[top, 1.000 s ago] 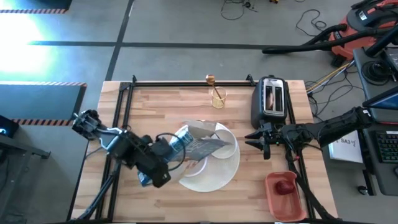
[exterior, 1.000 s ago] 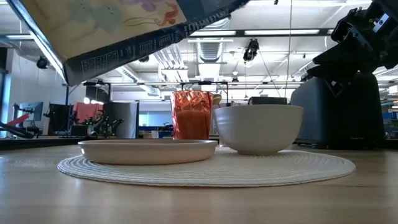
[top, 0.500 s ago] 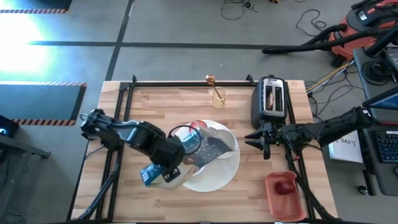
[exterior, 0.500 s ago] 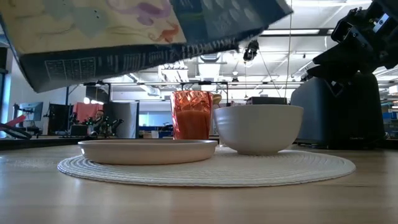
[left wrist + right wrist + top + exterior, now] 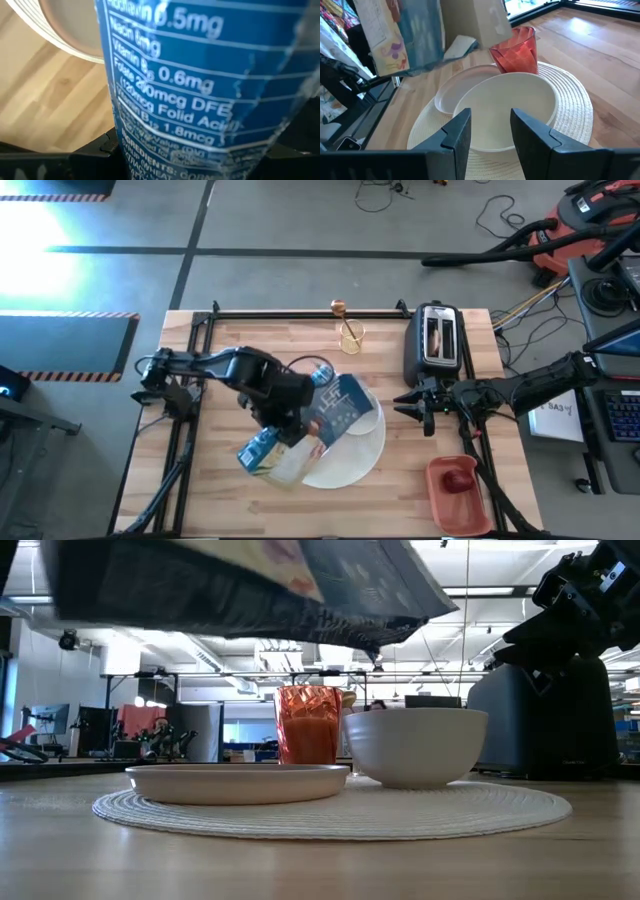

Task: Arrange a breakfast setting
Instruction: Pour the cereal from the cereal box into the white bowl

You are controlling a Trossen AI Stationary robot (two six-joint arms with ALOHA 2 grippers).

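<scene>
My left gripper [image 5: 285, 418] is shut on a blue cereal box [image 5: 318, 418], held in the air over a round white woven mat [image 5: 372, 442]. On the mat stand a small white plate [image 5: 238, 783], a white bowl [image 5: 415, 745] and a pink-red cup [image 5: 308, 725]; the box hides much of them from above. My right gripper [image 5: 407, 402] is open and empty, right of the mat, and faces the bowl [image 5: 510, 107]. The dark-red fruit [image 5: 458, 480] lies in a pink tray. Toast stands in the toaster [image 5: 437, 340]. My left gripper pinches the cereal box between its two fingers [image 5: 100, 150], across the blue side panel with the printed text [image 5: 170, 100]. The box fills the wrist view, so the exact place of contact is hidden. The box is lifted clear and hangs tilted above the plate and mat.
A dark toaster stands at the back right, just beyond my right gripper. A pink tray [image 5: 458, 492] sits at the near right corner. A gold thing [image 5: 348, 332] stands at the far edge's middle. Bare wood lies left of and in front of the mat.
My left gripper has gone toward the table's right and far edges with the cereal box and has turned. The box has swung round and tipped, and now hangs over the left half of the mat. The right arm has kept still.
</scene>
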